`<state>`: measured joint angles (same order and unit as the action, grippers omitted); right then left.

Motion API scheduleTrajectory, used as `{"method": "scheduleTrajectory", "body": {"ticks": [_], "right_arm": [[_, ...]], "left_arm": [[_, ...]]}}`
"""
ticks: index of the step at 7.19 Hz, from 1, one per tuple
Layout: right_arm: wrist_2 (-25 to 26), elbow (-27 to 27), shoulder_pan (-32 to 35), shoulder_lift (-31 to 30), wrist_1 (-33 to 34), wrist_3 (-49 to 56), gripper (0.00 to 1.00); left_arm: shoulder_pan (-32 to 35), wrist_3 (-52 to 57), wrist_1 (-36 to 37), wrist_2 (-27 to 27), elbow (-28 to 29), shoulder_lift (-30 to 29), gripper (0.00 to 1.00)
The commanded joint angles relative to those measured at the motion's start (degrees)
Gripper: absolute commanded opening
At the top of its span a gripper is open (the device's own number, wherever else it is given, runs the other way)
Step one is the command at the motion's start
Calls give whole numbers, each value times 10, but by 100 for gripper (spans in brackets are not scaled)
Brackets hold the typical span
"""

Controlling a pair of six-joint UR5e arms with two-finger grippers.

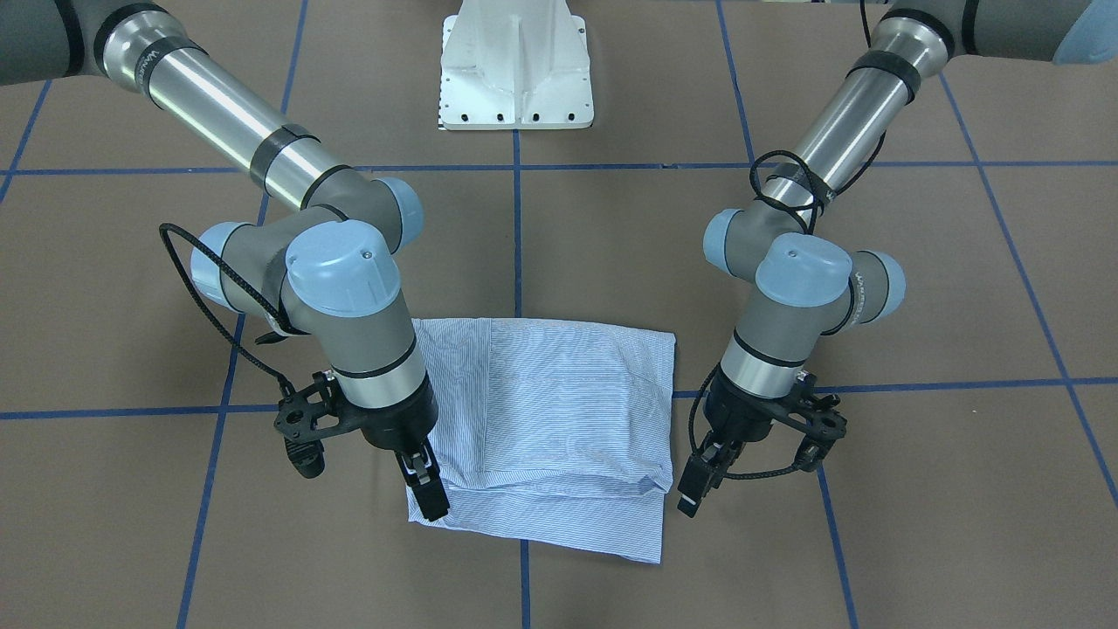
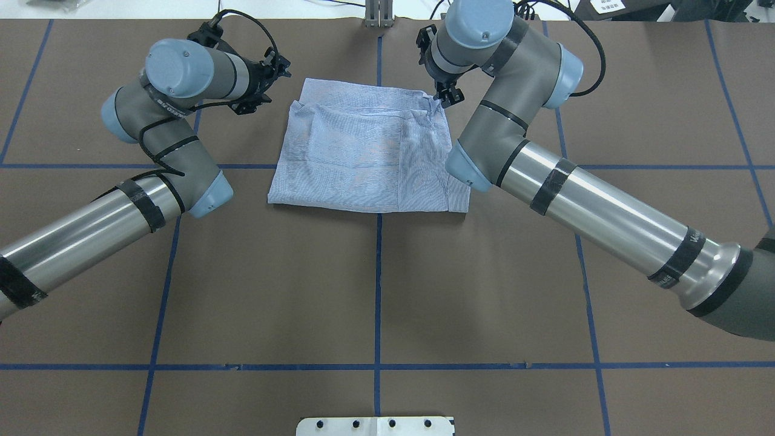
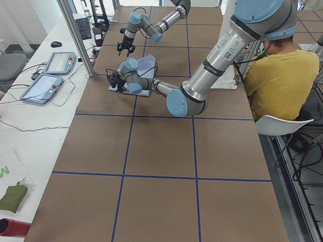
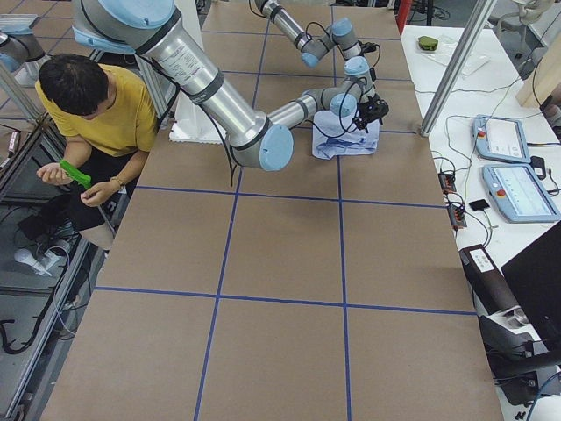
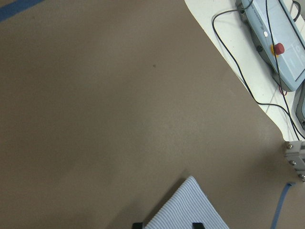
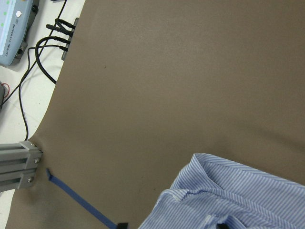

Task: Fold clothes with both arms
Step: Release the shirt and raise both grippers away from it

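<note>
Right gripper (image 1: 430,491) over the shirt (image 1: 559,411) corner, left gripper (image 1: 696,485) just beside

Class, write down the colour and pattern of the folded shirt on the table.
Light blue shirt with fine white stripes, clearest in the exterior front-facing view.

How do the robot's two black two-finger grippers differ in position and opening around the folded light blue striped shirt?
In the front view the right gripper overlaps a corner of the shirt. The left gripper hangs just beside its edge, over the brown table. In the wrist views the right gripper's fingertips stand wider apart than the left gripper's. Both are open and point down.
</note>
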<state>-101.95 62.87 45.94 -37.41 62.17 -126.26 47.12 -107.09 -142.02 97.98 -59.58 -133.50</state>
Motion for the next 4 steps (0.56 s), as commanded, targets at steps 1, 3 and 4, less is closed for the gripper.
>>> {"method": "scheduleTrajectory", "body": {"ticks": [1,3,4], "right_arm": [[-22,0,20,-3,0,47,100],[-65,37,42,-58,0,221,100],[-103,63,66,-99,0,312,100]], "left_arm": [[18,48,-2,8,-17,6,100],[27,175,4,89,-123,93,100],[33,275,5,102,-195,158,100]]}}
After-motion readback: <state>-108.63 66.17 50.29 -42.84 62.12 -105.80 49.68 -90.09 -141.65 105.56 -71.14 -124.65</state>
